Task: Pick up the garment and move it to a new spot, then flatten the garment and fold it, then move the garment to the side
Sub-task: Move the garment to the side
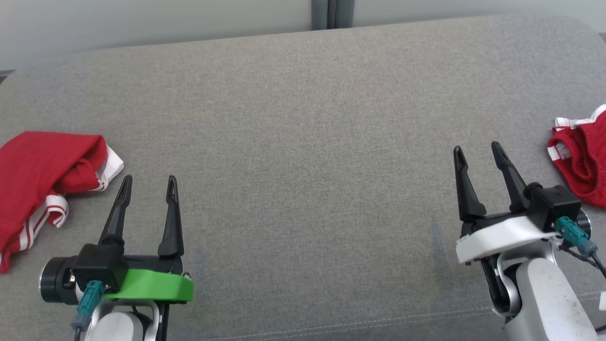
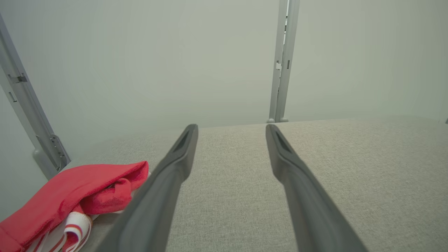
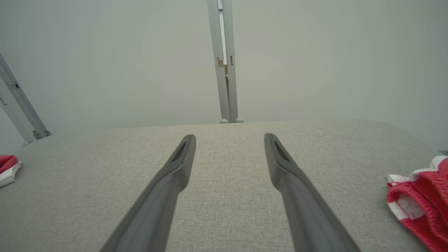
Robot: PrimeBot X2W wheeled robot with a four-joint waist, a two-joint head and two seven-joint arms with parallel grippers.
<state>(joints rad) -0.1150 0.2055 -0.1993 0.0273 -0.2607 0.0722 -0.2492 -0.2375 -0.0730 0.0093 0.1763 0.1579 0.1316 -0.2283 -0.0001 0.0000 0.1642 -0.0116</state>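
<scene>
Lying bunched, a red garment (image 1: 584, 161) is seen at the right edge of the grey surface (image 1: 303, 142), just beyond the right claw (image 1: 476, 148), which is spread wide and holds nothing. A second garment (image 1: 38, 175), loosely folded, is seen at the left edge beside the left claw (image 1: 149, 180), likewise wide and empty. The pick-up is judged not yet begun; a reach rightward and a pinch on the cloth would be called for. Behind, a pale wall (image 1: 142, 19) is split by a grey post (image 1: 332, 13).
</scene>
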